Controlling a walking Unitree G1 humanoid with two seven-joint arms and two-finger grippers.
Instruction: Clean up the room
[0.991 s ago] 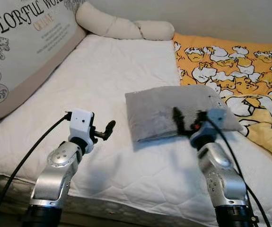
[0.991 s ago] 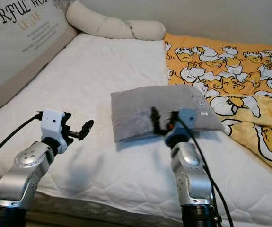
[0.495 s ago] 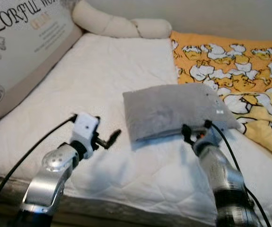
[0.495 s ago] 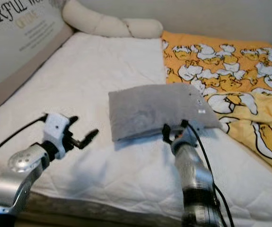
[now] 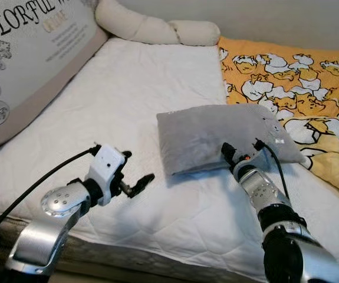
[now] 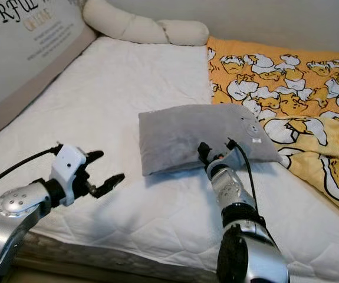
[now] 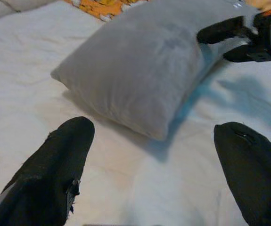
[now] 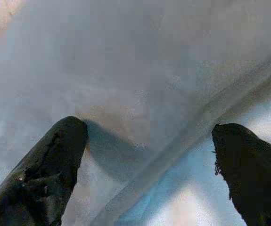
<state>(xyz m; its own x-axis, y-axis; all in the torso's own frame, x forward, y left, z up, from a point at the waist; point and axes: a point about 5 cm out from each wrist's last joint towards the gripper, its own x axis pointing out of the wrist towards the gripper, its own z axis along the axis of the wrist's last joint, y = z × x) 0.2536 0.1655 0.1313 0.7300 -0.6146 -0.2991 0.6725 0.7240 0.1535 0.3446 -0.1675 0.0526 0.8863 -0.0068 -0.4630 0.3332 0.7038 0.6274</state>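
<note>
Right claw (image 5: pixel 241 151), fingers spread and empty, now pressing at the near edge of the soft grey rectangular pillow (image 5: pixel 216 135) at frame centre on the white quilted bed (image 5: pixel 128 100); left claw (image 5: pixel 138 183) (open, empty) hovering lower left; grasp seemingly imminent.

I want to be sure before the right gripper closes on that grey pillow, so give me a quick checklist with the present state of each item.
1. Right gripper open: ok, fingers spread wide in the right wrist view.
2. Right gripper at the grey pillow: ok, it sits at the pillow's near edge.
3. Pillow edge between the fingers: ok, the seam runs across the gap in the right wrist view.
4. Left gripper out of the way: ok, open and hovering over the white mattress, apart from the pillow.
5. Pillow free of the yellow blanket: cannot tell, its far corner reaches the blanket.
</note>
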